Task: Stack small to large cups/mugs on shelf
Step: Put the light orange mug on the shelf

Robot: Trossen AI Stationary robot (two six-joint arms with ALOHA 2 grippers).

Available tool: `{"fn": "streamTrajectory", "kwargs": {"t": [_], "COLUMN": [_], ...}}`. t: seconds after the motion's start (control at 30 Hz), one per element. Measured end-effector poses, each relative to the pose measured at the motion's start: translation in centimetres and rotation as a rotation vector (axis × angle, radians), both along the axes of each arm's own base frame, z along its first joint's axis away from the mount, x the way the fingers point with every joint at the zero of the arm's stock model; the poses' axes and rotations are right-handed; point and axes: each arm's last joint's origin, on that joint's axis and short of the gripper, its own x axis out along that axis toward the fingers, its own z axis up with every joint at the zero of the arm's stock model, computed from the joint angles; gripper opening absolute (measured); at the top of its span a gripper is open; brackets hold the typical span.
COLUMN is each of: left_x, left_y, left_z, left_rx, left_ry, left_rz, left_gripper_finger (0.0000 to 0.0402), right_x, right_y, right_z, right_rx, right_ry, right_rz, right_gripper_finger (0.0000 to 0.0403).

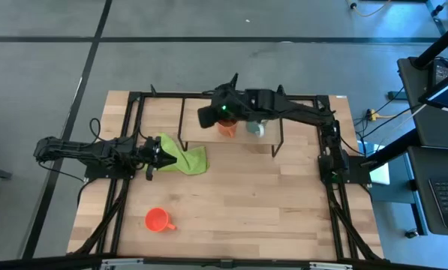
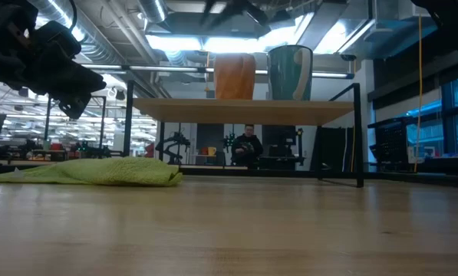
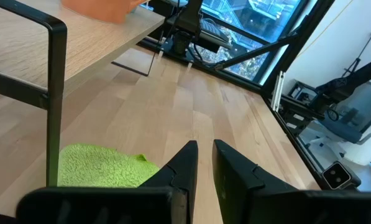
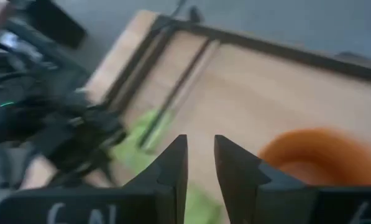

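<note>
right hand [image 4: 201,158] part open, empty, above brown-orange mug [image 2: 235,76] | low view alone shows green mug [image 2: 290,73] upright on shelf [image 2: 244,111]

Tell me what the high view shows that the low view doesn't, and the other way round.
Only the high view shows the small orange-red mug on the tabletop, alone near the front edge, and both arms whole. Only the low view shows the room behind, with a person under the shelf. Both show the brown-orange mug and pale green mug side by side on the shelf, plus the lime-green cloth.
</note>
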Motion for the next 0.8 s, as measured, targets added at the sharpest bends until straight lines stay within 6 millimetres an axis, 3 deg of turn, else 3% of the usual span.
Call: {"fn": "streamTrajectory", "kwargs": {"t": [0.2, 0.4, 0.57, 0.7, 0.8], "left_x": [0.0, 0.0, -0.7, -1.1, 0.1], "left_y": [0.0, 0.0, -0.1, 0.0, 0.0], "left_z": [0.0, 0.8, 6.7, 11.6, 13.8], "left_rx": [-0.046, -0.125, -0.091, -0.01, 0.058], "left_ry": [0.002, -0.041, -0.24, -0.261, -0.161], "left_rz": [0.007, 0.002, -0.047, -0.016, -0.049], "left_gripper_finger": [0.0043, 0.0043, 0.0043, 0.0043, 0.0043], "right_x": [1.6, 2.6, 1.7, 0.4, -0.1], "right_y": [4.0, 10.1, 14.8, 17.8, 20.1], "right_z": [-0.5, 0.0, -0.6, -4.1, -6.9], "right_rx": [0.052, 0.009, 0.086, 0.204, 0.286], "right_ry": [-0.092, -0.258, -0.266, -0.099, -0.023], "right_rz": [0.018, 0.051, 0.04, -0.05, -0.091], "right_gripper_finger": [0.0081, 0.0081, 0.0081, 0.0081, 0.0081]}}
